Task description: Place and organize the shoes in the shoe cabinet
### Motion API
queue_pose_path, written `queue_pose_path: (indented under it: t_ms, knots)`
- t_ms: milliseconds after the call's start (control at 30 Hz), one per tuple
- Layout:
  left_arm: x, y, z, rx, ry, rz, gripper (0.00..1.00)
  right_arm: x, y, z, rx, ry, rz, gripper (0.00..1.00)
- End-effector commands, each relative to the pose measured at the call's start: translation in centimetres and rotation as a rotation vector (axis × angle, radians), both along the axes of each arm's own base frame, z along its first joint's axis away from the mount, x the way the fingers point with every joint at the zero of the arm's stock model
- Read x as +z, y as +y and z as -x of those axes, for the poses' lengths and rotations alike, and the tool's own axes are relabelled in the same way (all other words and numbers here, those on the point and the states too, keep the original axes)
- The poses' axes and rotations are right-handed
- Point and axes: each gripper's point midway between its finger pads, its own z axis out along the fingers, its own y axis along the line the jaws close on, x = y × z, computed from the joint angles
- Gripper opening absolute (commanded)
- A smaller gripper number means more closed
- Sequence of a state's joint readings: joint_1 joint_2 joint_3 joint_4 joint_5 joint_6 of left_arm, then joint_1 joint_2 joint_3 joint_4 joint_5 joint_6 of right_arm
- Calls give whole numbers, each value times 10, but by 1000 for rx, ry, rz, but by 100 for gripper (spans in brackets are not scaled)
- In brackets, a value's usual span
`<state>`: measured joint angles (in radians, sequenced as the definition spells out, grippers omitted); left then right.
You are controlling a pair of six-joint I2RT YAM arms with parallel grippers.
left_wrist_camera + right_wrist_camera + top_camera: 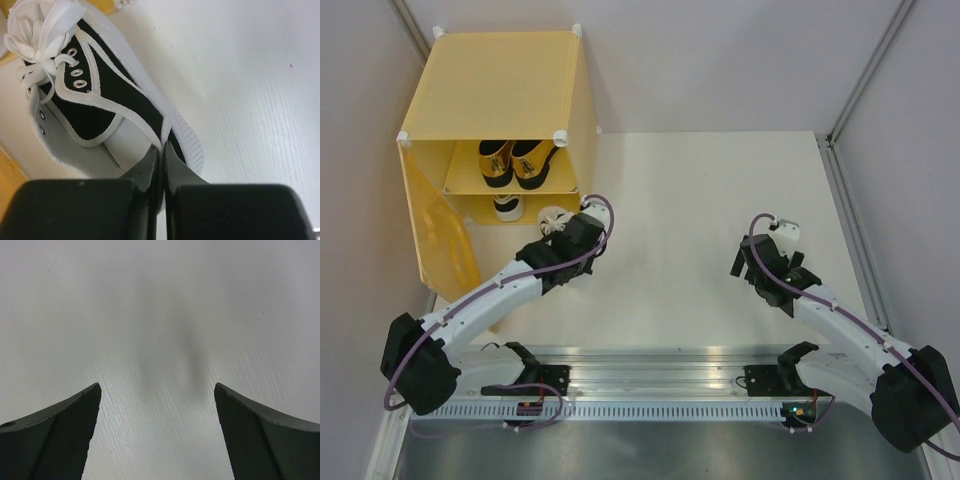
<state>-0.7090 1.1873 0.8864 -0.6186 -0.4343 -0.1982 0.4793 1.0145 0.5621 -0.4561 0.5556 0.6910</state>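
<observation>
The top view shows the shoe cabinet [495, 85] at the far left, with both gold loafers [515, 160] on its shelf [470, 187] and one black-and-white sneaker [507, 207] below. The left wrist view shows the left gripper [162, 150] pinched tight on the heel rim of the second sneaker [100, 100], just outside the lower opening. In the right wrist view, the right gripper [157, 435] is spread wide over the bare table [160, 315].

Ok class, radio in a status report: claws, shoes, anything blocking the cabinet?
Left claw shut on black-and-white sneaker by rim, at cabinet mouth. Right claw open, empty, over table. Gold loafers on upper shelf, second sneaker below. Door open, nothing blocking.
</observation>
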Motion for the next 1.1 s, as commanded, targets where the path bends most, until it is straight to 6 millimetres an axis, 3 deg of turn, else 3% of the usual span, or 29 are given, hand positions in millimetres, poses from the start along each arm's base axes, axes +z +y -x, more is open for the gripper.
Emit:
queue_pose_path:
  t_ms: [0,133,300,600,833,1067]
  knots:
    - [32,3,-41,-144,-167,-44,2,0,0,-3,-3,-16,-6,98]
    - [28,22,-60,-156,-156,-78,2,1,0,-3,1,-15,-7,98]
    - [18,26,-73,-239,-129,-137,2,2,0,-1,5,-27,-11,98]
    - [15,55,-107,-234,-165,-215,3,-4,1,-1,12,-18,-14,98]
    - [3,69,-124,-199,-193,-274,16,-3,2,-1,17,-14,-11,98]
    - [-9,70,-125,-148,-188,-243,31,-3,2,-1,22,-22,-15,98]
